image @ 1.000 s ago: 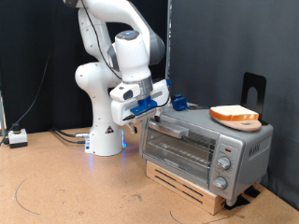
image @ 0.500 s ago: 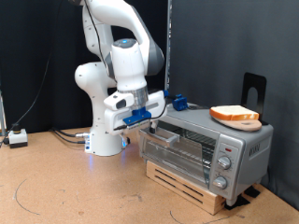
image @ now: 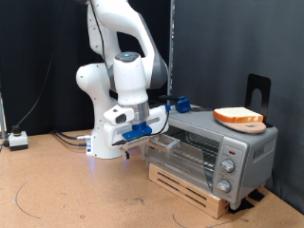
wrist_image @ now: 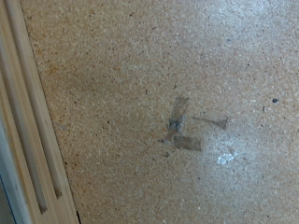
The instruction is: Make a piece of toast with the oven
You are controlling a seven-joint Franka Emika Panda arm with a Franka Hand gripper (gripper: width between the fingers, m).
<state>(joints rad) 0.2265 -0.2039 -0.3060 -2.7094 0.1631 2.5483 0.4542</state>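
Silver-grey and boxy, the oven (image: 211,150) sits on a slatted wooden base (image: 190,186) at the exterior view's right, and your toast (image: 237,117) lies on its roof, on a round wooden plate (image: 239,123) near the back corner. You see the white arm bent low in front of the oven's door (image: 182,150), with the tool (image: 144,132) at the door's upper edge on the exterior view's left side; the glass door appears tilted partly outward there. The tool is spread wide open. A small blue-and-black block (image: 180,103) rests on the oven's roof behind the arm. Your wrist view shows only the speckled brown table (wrist_image: 168,84) and pale wooden slats (wrist_image: 28,140) along one edge.
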